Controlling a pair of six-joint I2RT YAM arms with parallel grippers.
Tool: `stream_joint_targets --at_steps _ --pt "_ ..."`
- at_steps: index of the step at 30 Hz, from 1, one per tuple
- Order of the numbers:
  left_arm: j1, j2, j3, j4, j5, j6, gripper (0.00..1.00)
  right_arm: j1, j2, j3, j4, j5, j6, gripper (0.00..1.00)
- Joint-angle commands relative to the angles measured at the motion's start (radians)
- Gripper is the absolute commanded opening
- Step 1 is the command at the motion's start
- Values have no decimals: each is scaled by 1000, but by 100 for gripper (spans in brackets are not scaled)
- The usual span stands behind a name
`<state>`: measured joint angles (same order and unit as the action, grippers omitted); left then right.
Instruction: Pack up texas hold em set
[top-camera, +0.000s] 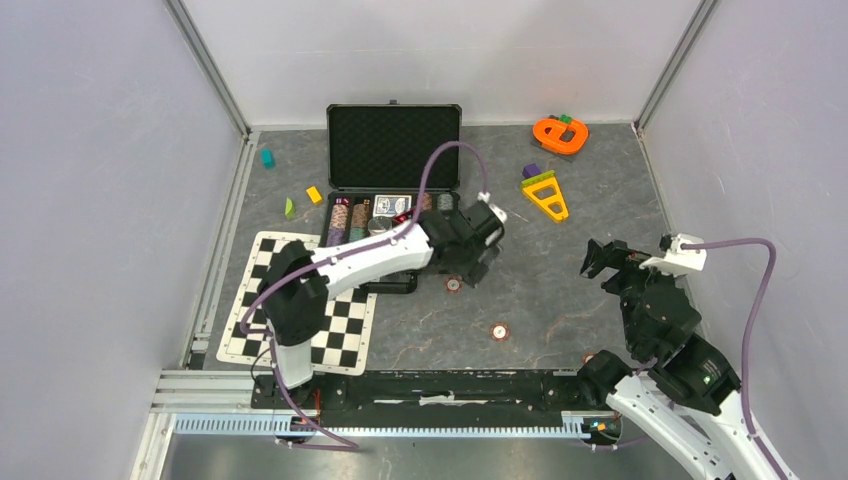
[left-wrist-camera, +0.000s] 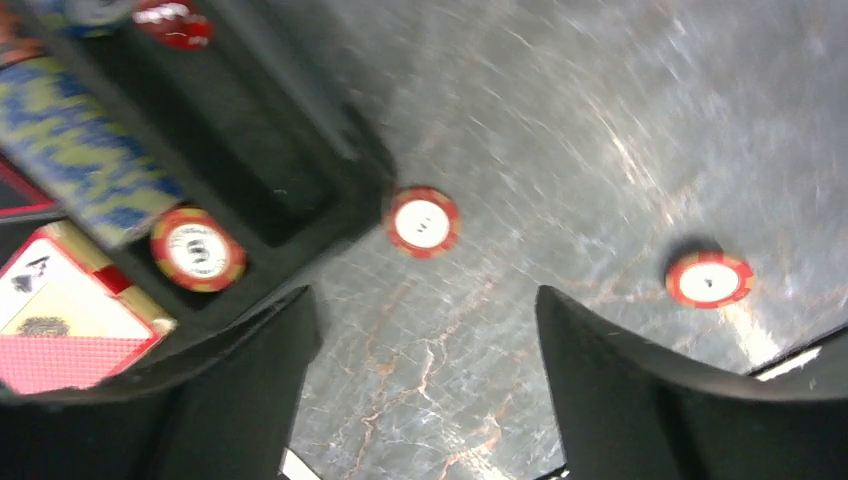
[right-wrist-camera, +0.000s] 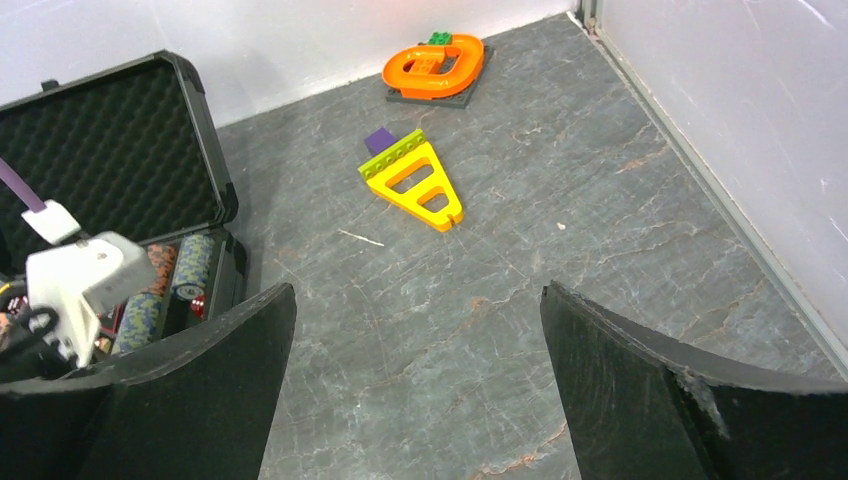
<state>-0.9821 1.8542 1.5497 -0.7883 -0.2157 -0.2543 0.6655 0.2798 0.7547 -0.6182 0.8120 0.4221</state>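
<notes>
Fingers (left-wrist-camera: 250, 400) of left gripper (left-wrist-camera: 422, 300) apart, empty, beside case (left-wrist-camera: 300, 170); right gripper (right-wrist-camera: 417, 295) wide open, empty; three chips (left-wrist-camera: 424, 222) on table (left-wrist-camera: 560, 120).

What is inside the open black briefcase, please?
Rows of coloured chip stacks, a card deck and one loose chip; the left arm covers the briefcase's near part.

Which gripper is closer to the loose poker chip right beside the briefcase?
Left. The left gripper hangs just above the chip, by the briefcase's near corner; the right gripper is well off to the chip's right.
</notes>
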Motion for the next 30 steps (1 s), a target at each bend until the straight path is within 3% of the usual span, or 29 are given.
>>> stream_joint_targets --at_steps 1,9,14,20,30 --pt "-150 -52 -71 107 -6 34 99 1 46 -5 8 -42 -5 98" --pt "-310 45 -76 167 53 24 100 1 26 0 5 -42 -13 98" --pt "-337 146 -17 164 106 19 100 1 14 4 -6 -37 -12 98" --pt "-334 235 31 164 64 12 100 0 7 8 -11 -39 -10 98" --pt "-336 291 47 118 68 -1 67 1 0 14 -16 -34 -12 98"
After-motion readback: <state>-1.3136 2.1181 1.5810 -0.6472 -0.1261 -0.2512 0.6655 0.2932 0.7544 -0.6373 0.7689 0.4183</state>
